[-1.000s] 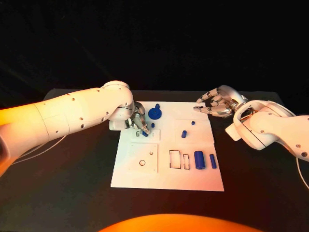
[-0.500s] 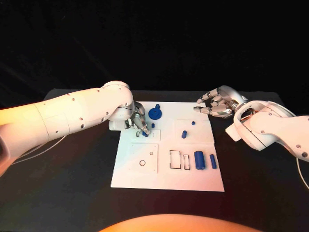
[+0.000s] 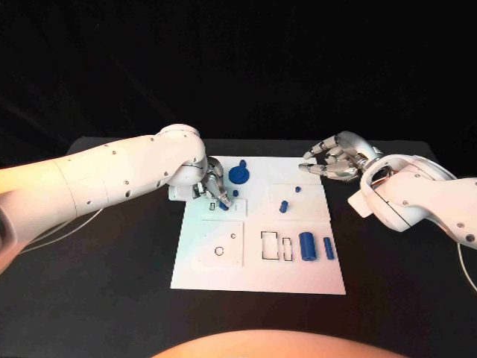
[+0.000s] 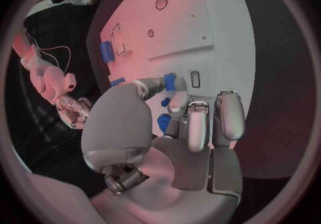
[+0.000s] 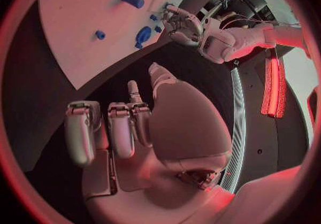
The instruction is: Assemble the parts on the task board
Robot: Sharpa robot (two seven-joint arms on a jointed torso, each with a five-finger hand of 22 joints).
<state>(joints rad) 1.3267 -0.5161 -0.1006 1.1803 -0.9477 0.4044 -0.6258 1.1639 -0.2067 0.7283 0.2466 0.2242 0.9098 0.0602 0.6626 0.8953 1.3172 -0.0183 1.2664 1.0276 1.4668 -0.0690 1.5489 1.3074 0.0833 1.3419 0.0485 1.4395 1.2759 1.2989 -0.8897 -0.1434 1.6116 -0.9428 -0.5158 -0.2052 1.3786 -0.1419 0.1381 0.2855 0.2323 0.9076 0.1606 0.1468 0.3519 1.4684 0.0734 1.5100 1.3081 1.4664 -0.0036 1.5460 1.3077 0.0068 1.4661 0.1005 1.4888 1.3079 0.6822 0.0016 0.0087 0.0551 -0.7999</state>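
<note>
The white task board (image 3: 258, 268) lies in the middle of the table. My left hand (image 3: 209, 186) hovers over the board's far left part and pinches a small blue part (image 3: 223, 205) between thumb and finger; the same blue part (image 4: 170, 81) sits beside a small rectangular slot (image 4: 195, 78). My right hand (image 3: 335, 160) hangs over the board's far right corner, fingers loosely apart and holding nothing. A blue gear-like part (image 3: 238, 175), two small blue pegs (image 3: 284, 207) and two blue cylinders (image 3: 307, 246) rest on the board.
Rectangular cut-outs (image 3: 270, 246) and a round hole (image 3: 219, 252) mark the board's near half. The black table (image 3: 109, 283) stretches on both sides of the board. In the right wrist view the left hand (image 5: 181, 23) shows beyond the board (image 5: 74, 26).
The left hand's fingers have stayed still with the blue part over the board's left edge. The right hand has stayed where it was.
</note>
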